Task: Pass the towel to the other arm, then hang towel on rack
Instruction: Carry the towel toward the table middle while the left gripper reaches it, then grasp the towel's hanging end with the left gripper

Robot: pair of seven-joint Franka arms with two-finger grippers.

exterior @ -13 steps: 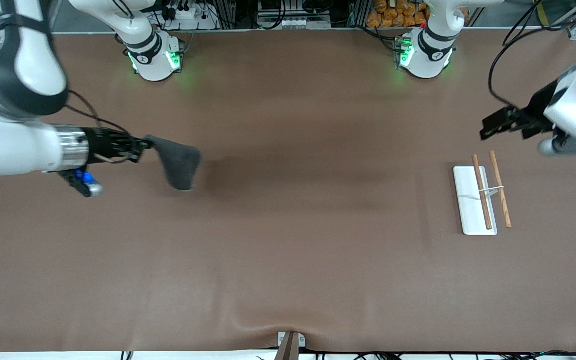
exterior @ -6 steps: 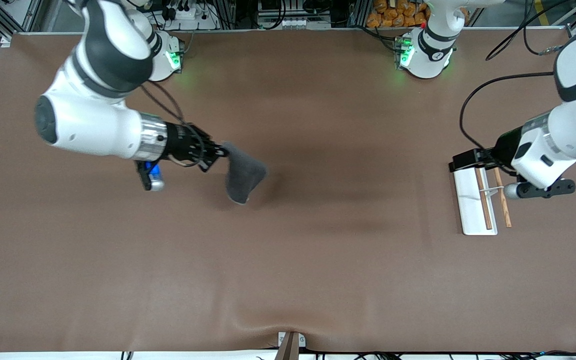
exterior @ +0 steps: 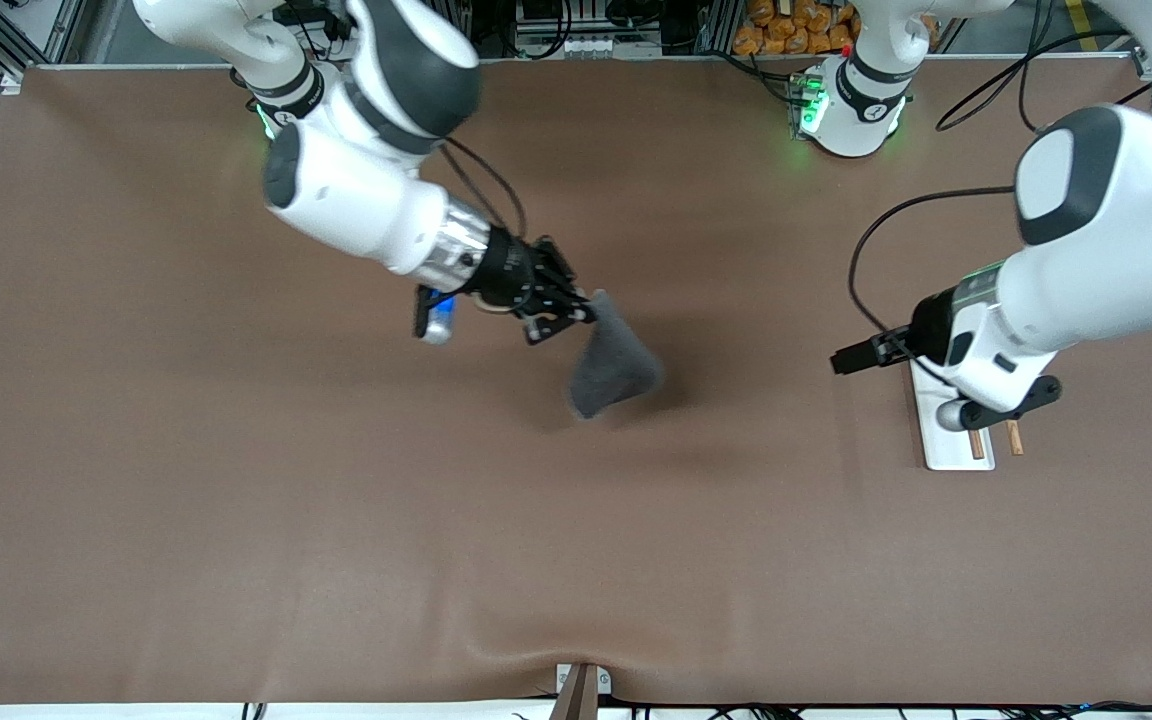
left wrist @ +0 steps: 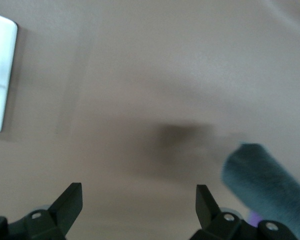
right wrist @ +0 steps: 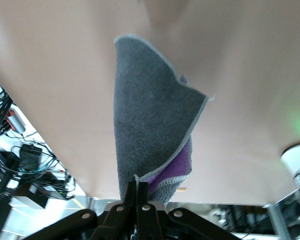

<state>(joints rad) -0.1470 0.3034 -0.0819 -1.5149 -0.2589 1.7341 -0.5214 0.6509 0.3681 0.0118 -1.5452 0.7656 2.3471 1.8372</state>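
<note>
The dark grey towel [exterior: 614,368] hangs from my right gripper [exterior: 588,307], which is shut on one corner of it over the middle of the table. In the right wrist view the towel [right wrist: 150,125] hangs folded, with a purple underside, from the shut right gripper [right wrist: 142,189]. My left gripper [exterior: 840,362] is open and empty, high over the table beside the rack [exterior: 939,442], pointing at the towel. The left arm hides most of the rack, leaving only the end of its white base and the rod tips showing. The left wrist view shows the open left gripper [left wrist: 138,200], the towel [left wrist: 267,185] and the rack's base [left wrist: 0,75].
The brown table mat [exterior: 336,520] is bare around the towel. Both arm bases [exterior: 841,100] stand along the edge farthest from the front camera, with cables and equipment past them. A small bracket [exterior: 581,685] sits at the edge nearest the front camera.
My right arm has carried the towel from its end of the table to the middle. My left arm has come down over the rack and reached toward the middle.
</note>
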